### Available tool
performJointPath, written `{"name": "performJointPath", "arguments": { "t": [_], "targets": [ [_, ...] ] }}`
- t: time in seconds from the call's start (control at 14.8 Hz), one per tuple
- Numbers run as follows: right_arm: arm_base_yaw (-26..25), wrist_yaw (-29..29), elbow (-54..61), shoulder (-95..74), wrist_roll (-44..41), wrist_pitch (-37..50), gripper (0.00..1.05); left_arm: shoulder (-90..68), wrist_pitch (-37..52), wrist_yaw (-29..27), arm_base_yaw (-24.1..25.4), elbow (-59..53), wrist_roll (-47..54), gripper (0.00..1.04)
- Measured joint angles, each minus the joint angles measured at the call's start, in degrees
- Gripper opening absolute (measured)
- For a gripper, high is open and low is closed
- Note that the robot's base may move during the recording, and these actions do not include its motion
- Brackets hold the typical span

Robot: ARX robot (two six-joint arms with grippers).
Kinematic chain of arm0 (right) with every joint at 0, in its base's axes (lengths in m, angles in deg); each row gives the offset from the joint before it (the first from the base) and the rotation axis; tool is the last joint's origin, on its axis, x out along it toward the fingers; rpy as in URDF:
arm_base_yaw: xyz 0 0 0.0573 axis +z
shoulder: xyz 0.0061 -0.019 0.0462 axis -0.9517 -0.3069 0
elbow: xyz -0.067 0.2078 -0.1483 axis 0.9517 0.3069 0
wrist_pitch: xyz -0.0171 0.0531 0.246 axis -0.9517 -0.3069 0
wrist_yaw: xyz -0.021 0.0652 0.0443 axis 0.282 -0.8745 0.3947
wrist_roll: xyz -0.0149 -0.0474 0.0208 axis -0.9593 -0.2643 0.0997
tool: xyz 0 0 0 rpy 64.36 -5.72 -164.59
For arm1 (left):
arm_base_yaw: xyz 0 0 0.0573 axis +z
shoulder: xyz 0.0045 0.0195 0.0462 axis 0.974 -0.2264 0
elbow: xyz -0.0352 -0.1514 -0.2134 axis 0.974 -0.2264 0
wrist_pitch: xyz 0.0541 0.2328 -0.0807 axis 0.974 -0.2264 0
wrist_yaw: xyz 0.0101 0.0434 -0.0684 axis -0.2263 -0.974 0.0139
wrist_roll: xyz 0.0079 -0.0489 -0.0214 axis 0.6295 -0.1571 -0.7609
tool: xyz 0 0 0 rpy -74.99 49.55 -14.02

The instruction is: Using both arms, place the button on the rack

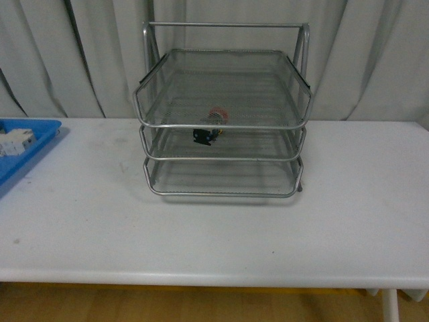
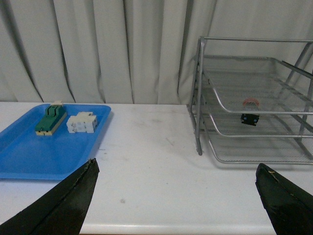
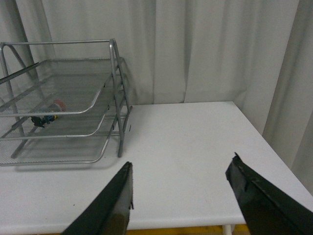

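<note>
From the front I had the rack (image 1: 222, 111) square in the middle of the table (image 1: 214, 235), and there was the button (image 1: 213, 126) sitting inside it, red cap up top, dark body below, on what looked like the middle tier, though through the mesh I could not be sure of the shelf. Neither arm showed in that view. The left wrist camera gave me the left gripper (image 2: 181, 198) with its fingers spread wide and nothing between them, hanging over bare table between the blue tray (image 2: 44, 147) and the rack; a green block (image 2: 50, 120) and a white block (image 2: 81, 122) lay in that tray, untouched. The right gripper (image 3: 183, 200) was only partly open but just as empty, off to the rack's other side, near the table's end. So I judged the placing itself done: button in the rack, both claws clear of it. What I reckoned remained was only a check that the button sat steady and not tipped on the wire, then keeping both arms clear of the frame, with no reach back in unless it had landed badly.
</note>
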State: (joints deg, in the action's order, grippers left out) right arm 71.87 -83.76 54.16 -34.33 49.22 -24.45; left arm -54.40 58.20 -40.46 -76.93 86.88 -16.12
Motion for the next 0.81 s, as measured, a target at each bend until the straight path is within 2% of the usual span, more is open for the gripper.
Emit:
{"name": "performJointPath", "arguments": {
  "t": [0.41,0.47,0.81],
  "targets": [
    [0.0,0.0,0.0,0.0,0.0,0.0,0.88,0.0,0.0,0.0,0.0,0.0,0.0,0.98],
    [0.0,0.0,0.0,0.0,0.02,0.0,1.0,0.0,0.0,0.0,0.0,0.0,0.0,0.98],
    [0.0,0.0,0.0,0.0,-0.02,0.0,0.98,0.0,0.0,0.0,0.0,0.0,0.0,0.98]
  ]
}}
